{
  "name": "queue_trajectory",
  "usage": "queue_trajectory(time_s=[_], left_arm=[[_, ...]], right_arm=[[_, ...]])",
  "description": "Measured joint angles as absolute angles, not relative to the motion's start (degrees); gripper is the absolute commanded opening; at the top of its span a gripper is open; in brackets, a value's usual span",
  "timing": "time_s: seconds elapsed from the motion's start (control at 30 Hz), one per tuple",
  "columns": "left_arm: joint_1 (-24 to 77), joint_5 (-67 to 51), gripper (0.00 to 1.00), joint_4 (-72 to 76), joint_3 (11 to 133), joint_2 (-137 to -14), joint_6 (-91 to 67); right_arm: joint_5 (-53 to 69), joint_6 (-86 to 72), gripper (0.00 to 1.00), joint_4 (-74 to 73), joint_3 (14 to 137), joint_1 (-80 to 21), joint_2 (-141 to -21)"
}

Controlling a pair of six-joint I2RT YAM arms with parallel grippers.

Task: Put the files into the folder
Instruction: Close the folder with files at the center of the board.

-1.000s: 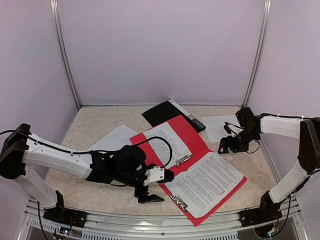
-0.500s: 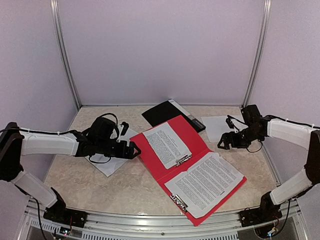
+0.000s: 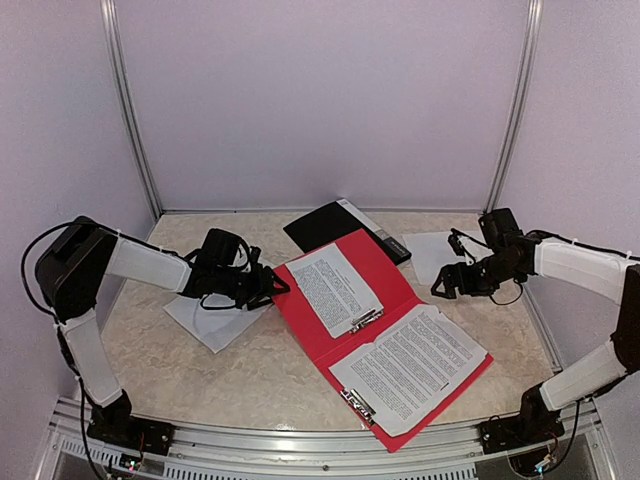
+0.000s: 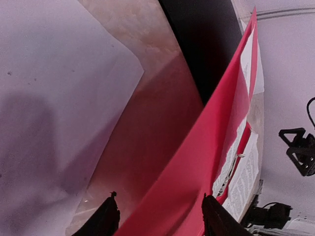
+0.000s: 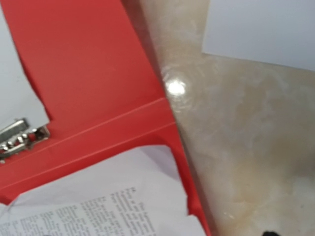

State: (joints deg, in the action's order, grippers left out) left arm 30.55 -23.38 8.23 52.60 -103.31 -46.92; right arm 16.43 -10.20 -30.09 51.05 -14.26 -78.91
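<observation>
- My left gripper (image 4: 160, 220): fingers partly spread, straddling the left edge of the red folder (image 3: 400, 335). I can't tell if either pad touches the cover.
- In the left wrist view, that red cover runs up and away from between my fingertips.
- Just left of that, the blank sheet (image 3: 205, 320) lies flat on the table (image 3: 250, 385). It is partly under my left arm and outside the folder.
- My right gripper (image 3: 445, 287): fingers spread wide with nothing between them, over the table just off the folder's right edge.
- Just behind it, the second blank sheet (image 3: 432, 252) lies flat near the back right corner, apart from the folder.
- The red folder lies open. The far printed sheet (image 3: 335, 290) is on its far half and the near printed sheet (image 3: 415, 365) on its near half, each with a metal clip at one end.
- The black folder (image 3: 335, 225) sits behind it, its near corner at the red cover's back edge.
</observation>
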Motion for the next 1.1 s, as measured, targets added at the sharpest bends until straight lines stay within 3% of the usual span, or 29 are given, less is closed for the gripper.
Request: queue_trajectory(time_s=[0.13,0.33,0.4,0.67,0.8,1.1], left_arm=[[31.4,-28.3,0.27,14.3,53.2,-107.2,-48.4],[38.0,-29.5,0.02,17.5,52.6,-103.6,-43.5],[41.8,-28.8,0.02,17.1,52.8,-100.9,-39.3],[57.6,-17.7,0.13,6.1,58.9,-94.3,-19.5],[63.4,-11.5,0.22,-2.3,64.2,-95.1,-11.0],[74.3,-8.6,0.66,-15.8,76.2,-104.8,2.9]], right_arm=[[16.1,-10.8,0.89,-30.1,51.0,-15.1,-77.9],[15.0,-10.9,0.89,-30.5,51.0,-15.4,-77.6],[14.5,-11.0,0.89,-30.8,51.1,-15.4,-77.6],[11.9,-12.5,0.92,-34.4,56.7,-15.4,-76.3],[8.3,-13.3,0.93,-37.9,65.4,-14.8,-75.5],[-0.3,-13.1,0.93,-44.0,78.5,-12.6,-74.7]])
